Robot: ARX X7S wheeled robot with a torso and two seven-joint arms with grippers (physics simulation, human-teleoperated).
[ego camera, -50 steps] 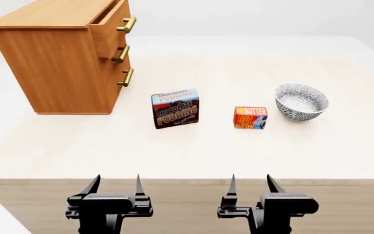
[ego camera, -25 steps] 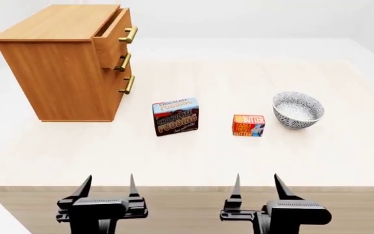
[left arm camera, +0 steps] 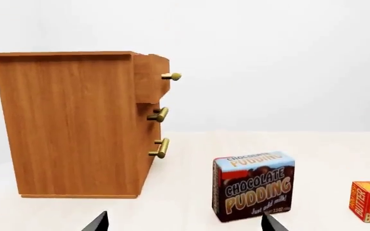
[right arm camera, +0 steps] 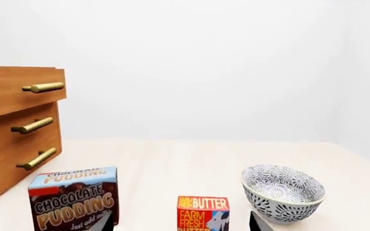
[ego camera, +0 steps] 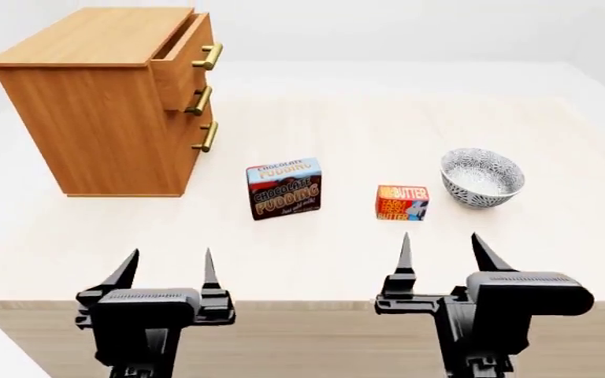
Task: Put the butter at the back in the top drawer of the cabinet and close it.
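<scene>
At the far left of the table [ego camera: 313,110] stands the cabinet [ego camera: 98,110], its three drawers facing right. The top drawer [ego camera: 185,49] is pulled out a little; its inside cannot be seen from any view, so what it holds I cannot tell. The two lower drawers are closed.

To the right of the cabinet, nearer to the robot, the chocolate pudding box [ego camera: 283,187] stands upright on the table. Further right stands the butter [ego camera: 402,203], also upright, well apart from the cabinet and between the pudding box and the bowl [ego camera: 481,178]. The bowl, white with a dark pattern, is just beside the butter on its right and a little farther; nothing is visible inside it.

At the near edge of the table, the left gripper [ego camera: 166,274] has its fingers spread wide and grasps nothing. The right gripper [ego camera: 441,256] is also wide open and free, in line with the butter but not touching it.
</scene>
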